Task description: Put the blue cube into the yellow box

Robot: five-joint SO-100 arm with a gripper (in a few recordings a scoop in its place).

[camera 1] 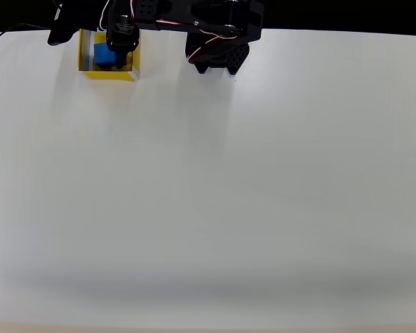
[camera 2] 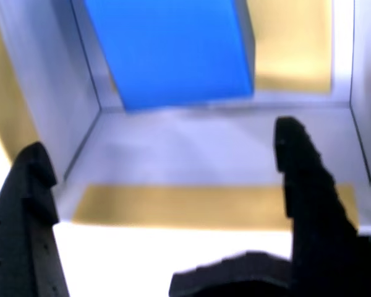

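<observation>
In the wrist view, the claw (camera 2: 167,185) was seen nearest the camera, spread wide with nothing between its two black fingers (camera 2: 309,185), one at about 8 o'clock and the other at about 4 o'clock. A strip of white worktop (camera 2: 142,260) was seen between them at 6 o'clock. Just beyond it, the near wall of the yellow box (camera 2: 191,204) was crossed by the fingertips, and the pale inner walls were seen rising behind. Farther in, toward 12 o'clock, the blue cube (camera 2: 173,49) was found inside the box, clear of both fingers.

In the overhead view, the wide bare worktop (camera 1: 208,208) was spread across the near part. At about 11 o'clock, close to the far edge, the yellow box (camera 1: 128,73) was placed, with the blue cube (camera 1: 102,57) inside it. The claw (camera 1: 118,41) was held over the box's far side, and the black arm base (camera 1: 218,52) was set near 12 o'clock, apart from the box.
</observation>
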